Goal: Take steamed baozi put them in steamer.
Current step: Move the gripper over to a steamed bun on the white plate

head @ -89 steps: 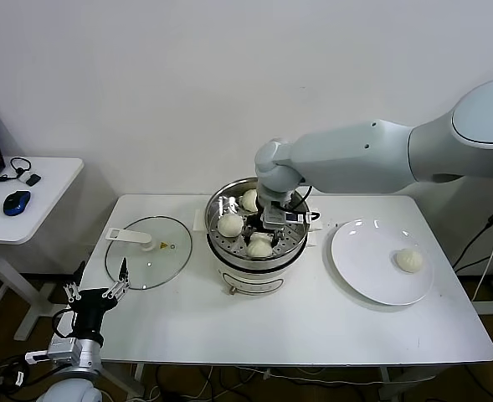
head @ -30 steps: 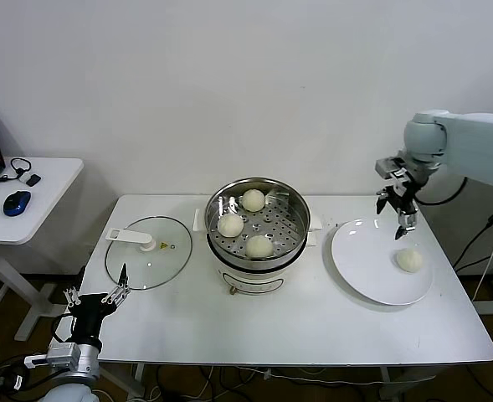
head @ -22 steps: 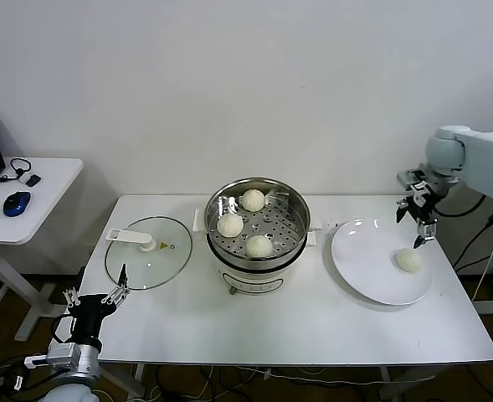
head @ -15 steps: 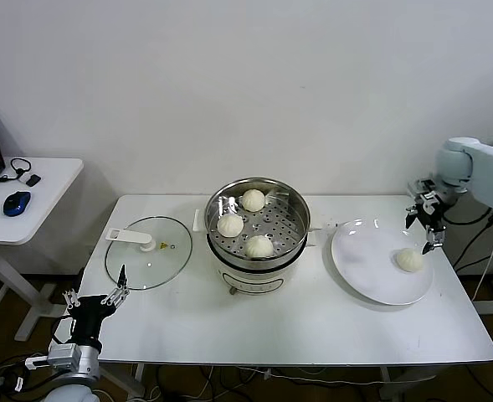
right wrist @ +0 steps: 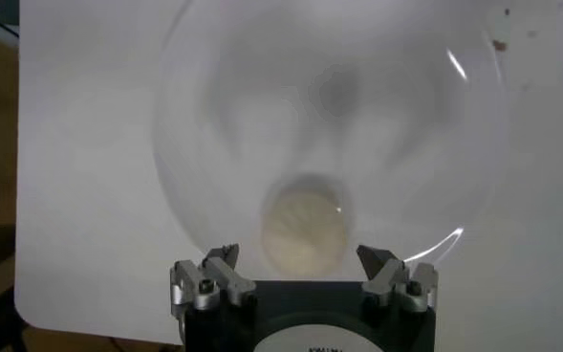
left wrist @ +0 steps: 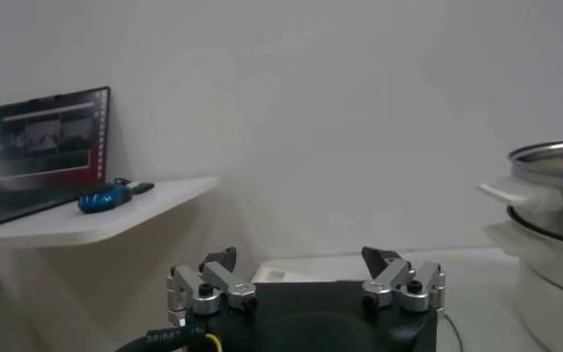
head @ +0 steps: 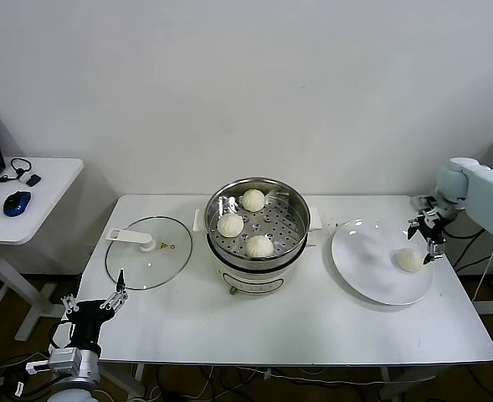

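The steamer (head: 258,230) stands mid-table with three steamed baozi on its perforated tray: one at the back (head: 253,200), one on the left (head: 230,224), one at the front (head: 259,246). Another baozi (head: 409,260) lies on the right part of the white plate (head: 370,268). My right gripper (head: 428,233) hangs open just above and to the right of that bun; in the right wrist view the bun (right wrist: 306,232) sits just ahead of the open right gripper (right wrist: 300,260), on the plate (right wrist: 377,124). My left gripper (head: 93,300) is parked open, held up beside the table's left front corner.
A glass lid (head: 147,262) with a white handle lies flat left of the steamer. A side table (head: 28,197) on the far left carries a blue mouse (head: 16,202). The right wrist view shows the main table's edge (right wrist: 42,306) close to the plate.
My right arm left the steamer and swung right, then dropped toward the bun on the plate, staying open. Three buns now sit in the steamer. The left arm sank slightly.
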`<state>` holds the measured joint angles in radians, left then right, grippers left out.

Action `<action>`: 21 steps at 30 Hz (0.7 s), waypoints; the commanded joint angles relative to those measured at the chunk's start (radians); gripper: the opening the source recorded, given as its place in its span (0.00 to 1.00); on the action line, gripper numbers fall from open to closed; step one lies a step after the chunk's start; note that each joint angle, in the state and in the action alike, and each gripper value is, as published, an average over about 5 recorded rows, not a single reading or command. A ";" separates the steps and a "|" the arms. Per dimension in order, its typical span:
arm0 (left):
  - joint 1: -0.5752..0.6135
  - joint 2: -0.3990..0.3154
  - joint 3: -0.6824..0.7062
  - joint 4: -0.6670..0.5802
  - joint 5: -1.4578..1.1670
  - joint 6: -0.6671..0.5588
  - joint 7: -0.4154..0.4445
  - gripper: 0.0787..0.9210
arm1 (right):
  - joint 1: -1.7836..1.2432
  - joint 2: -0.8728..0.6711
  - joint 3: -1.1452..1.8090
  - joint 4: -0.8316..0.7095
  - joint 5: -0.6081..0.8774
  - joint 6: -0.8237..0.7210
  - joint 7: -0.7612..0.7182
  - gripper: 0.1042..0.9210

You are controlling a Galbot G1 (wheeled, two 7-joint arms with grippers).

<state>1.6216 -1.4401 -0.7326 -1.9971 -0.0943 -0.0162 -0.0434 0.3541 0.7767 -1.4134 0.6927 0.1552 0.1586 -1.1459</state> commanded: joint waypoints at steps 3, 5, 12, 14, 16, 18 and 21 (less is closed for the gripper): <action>0.000 -0.002 -0.003 0.008 0.007 -0.005 0.000 0.88 | -0.139 0.051 0.212 -0.179 -0.090 0.050 0.009 0.88; 0.000 -0.002 -0.002 0.010 0.006 -0.006 0.000 0.88 | -0.150 0.058 0.230 -0.190 -0.095 0.052 0.010 0.88; -0.004 0.001 0.000 0.018 0.004 -0.008 0.000 0.88 | -0.177 0.068 0.269 -0.207 -0.120 0.052 0.014 0.88; -0.005 0.001 0.000 0.018 0.003 -0.007 0.000 0.88 | -0.179 0.070 0.272 -0.211 -0.133 0.054 0.014 0.88; -0.006 0.001 -0.001 0.018 0.003 -0.007 0.000 0.88 | -0.182 0.072 0.275 -0.213 -0.140 0.055 0.013 0.88; -0.007 0.001 -0.001 0.019 0.003 -0.006 0.000 0.88 | -0.185 0.073 0.278 -0.212 -0.143 0.055 0.012 0.88; -0.006 0.002 0.000 0.019 0.003 -0.006 0.000 0.88 | -0.190 0.076 0.280 -0.209 -0.148 0.055 0.011 0.88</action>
<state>1.6149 -1.4402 -0.7334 -1.9794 -0.0921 -0.0237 -0.0438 0.1965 0.8407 -1.1828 0.5135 0.0436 0.2063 -1.1344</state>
